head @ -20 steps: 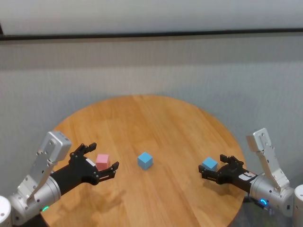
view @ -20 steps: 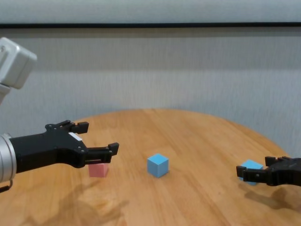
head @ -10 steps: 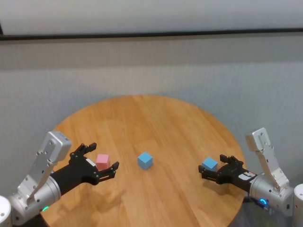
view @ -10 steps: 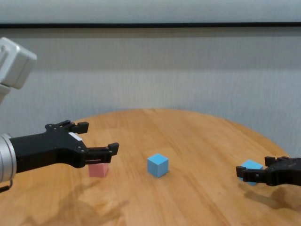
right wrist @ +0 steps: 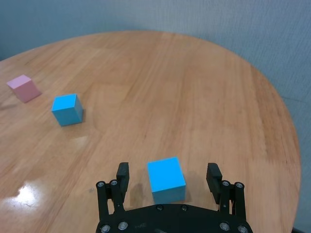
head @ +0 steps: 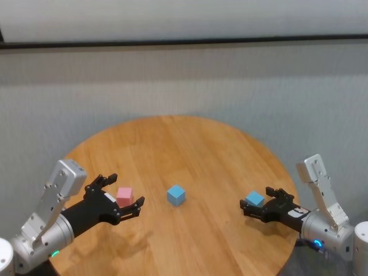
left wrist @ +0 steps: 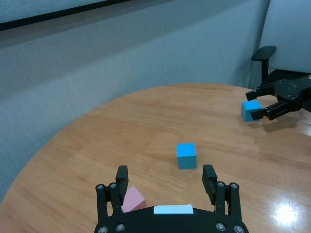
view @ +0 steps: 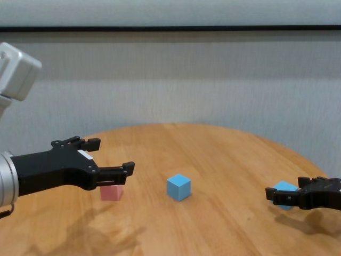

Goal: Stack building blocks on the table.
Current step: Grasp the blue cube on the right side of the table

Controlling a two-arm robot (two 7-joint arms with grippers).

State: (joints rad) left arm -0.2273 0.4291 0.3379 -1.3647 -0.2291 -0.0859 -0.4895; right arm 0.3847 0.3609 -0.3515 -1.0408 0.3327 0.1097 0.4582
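Silver-grey arms with boxy wrists, black screw-studded left pincer [head: 122,198] and right pincer [head: 257,203].

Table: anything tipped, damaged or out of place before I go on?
Nothing stands out. The pale pink cube and two light blue cubes sit flat and apart on the round wooden table, none stacked yet.
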